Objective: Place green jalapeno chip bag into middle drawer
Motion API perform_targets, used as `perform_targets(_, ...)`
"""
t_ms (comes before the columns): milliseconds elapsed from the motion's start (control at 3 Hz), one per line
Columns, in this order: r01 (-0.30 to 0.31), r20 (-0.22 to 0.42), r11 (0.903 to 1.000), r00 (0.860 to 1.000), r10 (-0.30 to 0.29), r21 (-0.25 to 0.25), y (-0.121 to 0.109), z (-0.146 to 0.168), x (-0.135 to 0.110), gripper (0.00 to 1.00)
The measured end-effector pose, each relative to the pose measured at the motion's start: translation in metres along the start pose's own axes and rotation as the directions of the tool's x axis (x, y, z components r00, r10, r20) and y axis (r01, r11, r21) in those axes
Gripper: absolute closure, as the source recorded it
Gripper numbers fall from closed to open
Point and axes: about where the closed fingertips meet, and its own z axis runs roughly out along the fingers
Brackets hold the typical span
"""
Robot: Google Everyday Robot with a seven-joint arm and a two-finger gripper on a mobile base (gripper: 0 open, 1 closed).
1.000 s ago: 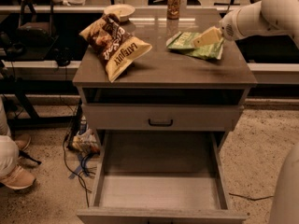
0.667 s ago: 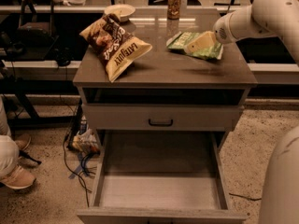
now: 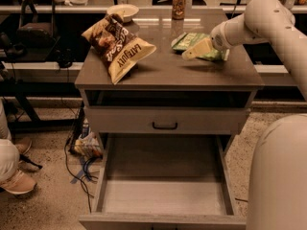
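The green jalapeno chip bag (image 3: 191, 39) lies flat on the right half of the cabinet top (image 3: 158, 73). My gripper (image 3: 195, 50) hangs over the bag's front left part, at the end of the white arm (image 3: 261, 20) that reaches in from the right. The gripper hides part of the bag, and I cannot tell whether it touches the bag. The middle drawer (image 3: 163, 176) is pulled fully open below, with a bare pale floor and nothing in it.
A brown-and-yellow Late July chip bag (image 3: 120, 47) lies on the top's left half. A can (image 3: 179, 4) and a white bowl (image 3: 123, 11) stand at the back. A closed drawer front with a black handle (image 3: 164, 125) sits above the open drawer. Cables (image 3: 81, 162) and a shoe (image 3: 17, 181) lie on the floor at left.
My gripper has moved left and slightly toward the front over the green bag. The bag itself lies where it lay.
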Motion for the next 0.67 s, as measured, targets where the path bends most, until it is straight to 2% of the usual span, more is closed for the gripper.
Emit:
perform_targets(333, -0.026, -0.004, 0.9997, 1.0, 0.026, 0.004, -0.0056, 0.0095, 0.0044, 0.18)
perform_targets(667, -0.061, 0.023, 0.9981, 0.998, 0.061, 0.009, -0.0145, 0.0049, 0.0087, 0.41)
